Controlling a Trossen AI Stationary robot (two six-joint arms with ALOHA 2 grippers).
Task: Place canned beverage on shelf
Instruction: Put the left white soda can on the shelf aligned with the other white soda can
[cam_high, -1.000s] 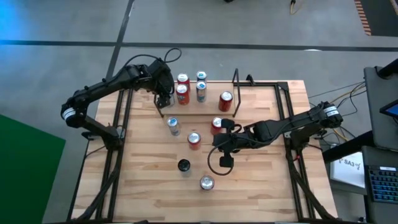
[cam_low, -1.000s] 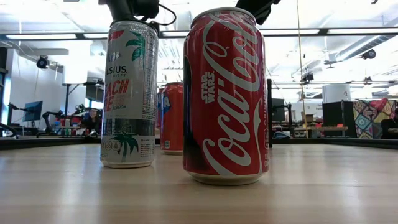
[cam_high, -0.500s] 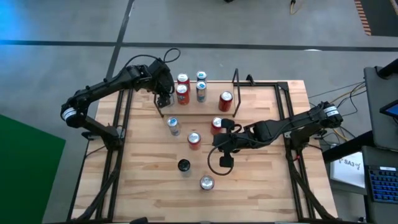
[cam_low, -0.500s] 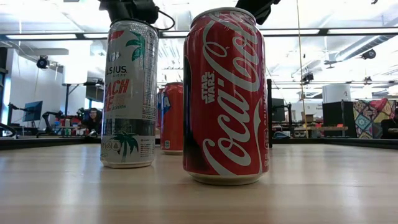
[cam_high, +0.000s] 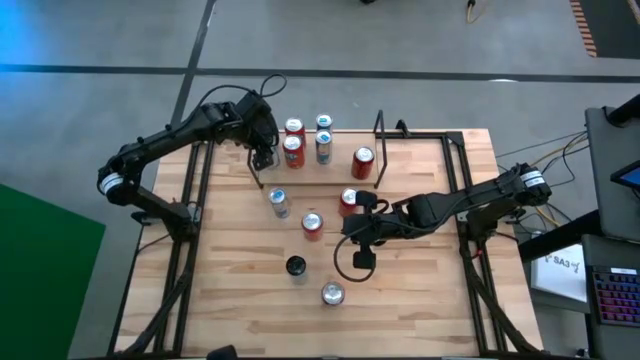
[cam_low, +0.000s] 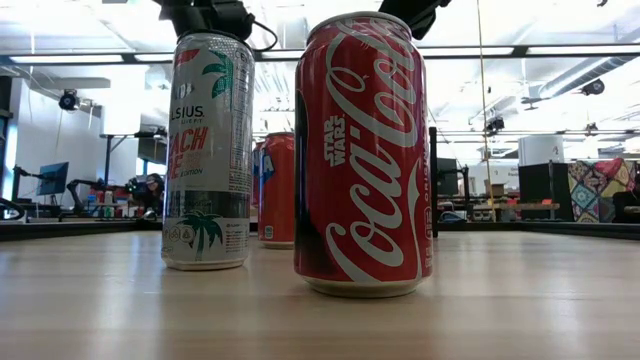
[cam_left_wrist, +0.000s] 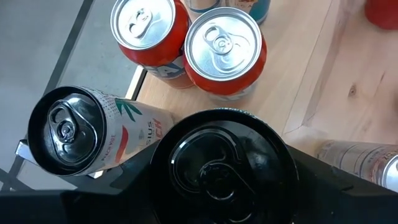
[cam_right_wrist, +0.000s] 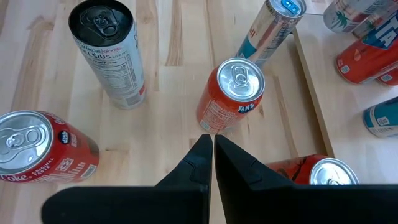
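While left fingers (cam_left_wrist: 93, 196) pinch a black-topped can (cam_left_wrist: 224, 165), right fingers (cam_right_wrist: 208, 158) pressed together nr Fanta can (cam_right_wrist: 230, 93); Coca-Cola Star Wars can (cam_low: 362, 155).

Twelve cans (cam_high: 313, 225), one shelf (cam_high: 379, 140)

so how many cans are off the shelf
5, all before the shelf: blue-topped can, orange can, red can, black-topped can, Coke can. None look hidden.

Grey floor (cam_high: 420, 50) around the table; bright ceiling lights (cam_low: 560, 48) beyond.
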